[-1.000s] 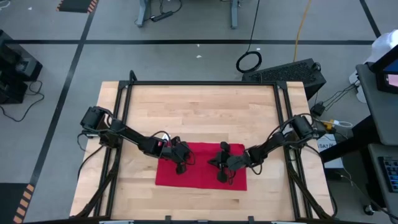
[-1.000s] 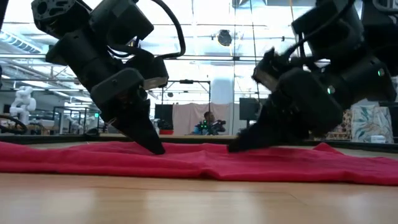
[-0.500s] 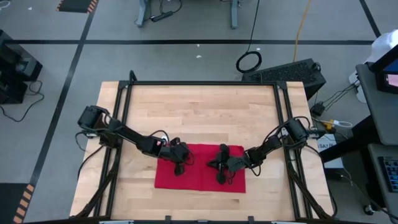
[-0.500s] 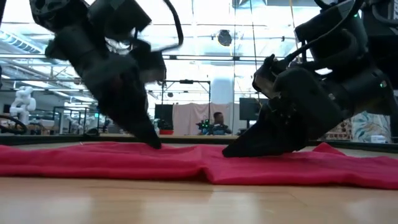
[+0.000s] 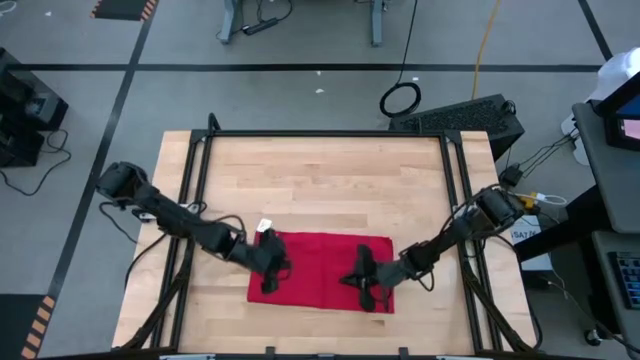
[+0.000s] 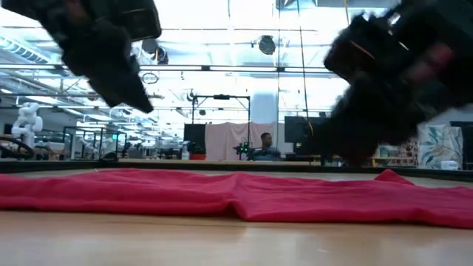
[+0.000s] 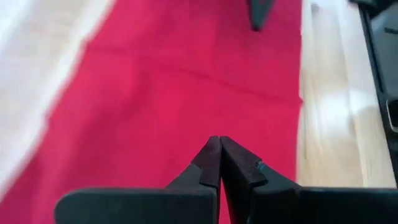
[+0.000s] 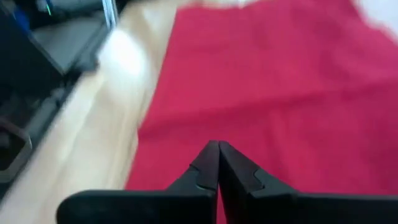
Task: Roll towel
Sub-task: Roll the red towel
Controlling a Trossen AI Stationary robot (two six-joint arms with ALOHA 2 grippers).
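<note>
Room: workshop with a grey floor marked by dark tape lines, cables and a monitor stand beside the rig; far behind, seen at table height, a person (image 6: 266,142) sits at a desk.
Tabletop: pale wood tabletop (image 5: 330,180) inside a black frame, bare apart from the cloth.
Towel: red towel (image 5: 320,262) lies flat and spread out at the near middle of the tabletop, a shallow crease running across it and a small white tag (image 5: 265,226) at its far left corner. No roll is begun.
Left claw: left claw (image 5: 270,284) hangs over the towel's left edge, fingers clenched together on nothing; the level view shows it lifted clear of the cloth.
Right claw: right claw (image 5: 366,298) sits over the towel's near right part, also clenched tight and empty, raised above the fabric.
Step, as I judge it: both arms seem to be lining up at the near edge to start the roll.
Risk: with pinched tips, a claw may only push the cloth and bunch it instead of picking up the hem.
Risk: if the two sides are taken unevenly, the roll could start skewed and turn into a cone.
Risk: the existing crease may fold over and make the roll lumpy.
</note>
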